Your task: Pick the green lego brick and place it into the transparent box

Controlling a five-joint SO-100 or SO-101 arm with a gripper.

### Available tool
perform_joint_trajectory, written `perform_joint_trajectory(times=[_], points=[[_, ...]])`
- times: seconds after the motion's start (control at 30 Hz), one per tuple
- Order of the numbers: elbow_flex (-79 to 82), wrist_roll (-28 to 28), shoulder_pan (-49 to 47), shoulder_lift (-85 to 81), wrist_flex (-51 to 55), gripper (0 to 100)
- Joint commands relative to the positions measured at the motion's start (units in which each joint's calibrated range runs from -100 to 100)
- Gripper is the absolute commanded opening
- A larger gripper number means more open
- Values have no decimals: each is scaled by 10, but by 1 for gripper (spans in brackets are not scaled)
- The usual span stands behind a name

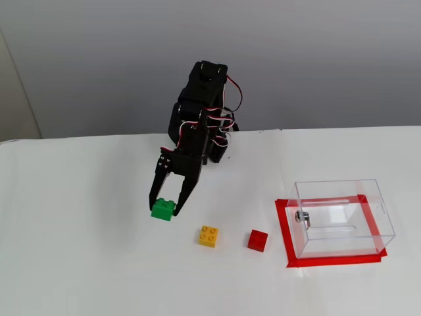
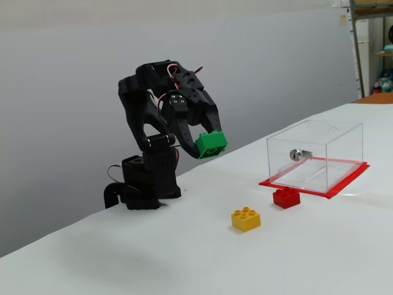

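The green lego brick (image 1: 162, 209) (image 2: 210, 143) hangs well above the white table, tilted so its underside shows in a fixed view. My black gripper (image 1: 166, 207) (image 2: 209, 139) is shut on it, one finger on each side. The transparent box (image 1: 342, 217) (image 2: 316, 155) stands on a red taped rectangle (image 1: 287, 240) at the right, open side up, with a small metal fitting (image 2: 295, 154) on its wall. The held brick is left of the box and apart from it in both fixed views.
A yellow studded brick (image 1: 208, 236) (image 2: 245, 219) and a red brick (image 1: 257, 240) (image 2: 286, 197) lie on the table between the arm and the box. The arm's base (image 2: 144, 184) stands at the back of the white table (image 1: 79, 263).
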Motion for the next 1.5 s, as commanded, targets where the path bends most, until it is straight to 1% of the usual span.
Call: perform_joint_trajectory(times=[0.0,0.13,0.3,0.7,1.2,1.33,1.47], points=[[-11,2,-20,-42,33,8],[-12,2,-41,-78,55,8],[-12,1,-103,-120,56,8],[-13,1,-364,-151,55,8],[-31,0,-615,-125,47,8],[-44,0,-687,-89,47,8],[-93,0,-730,-27,47,8]])
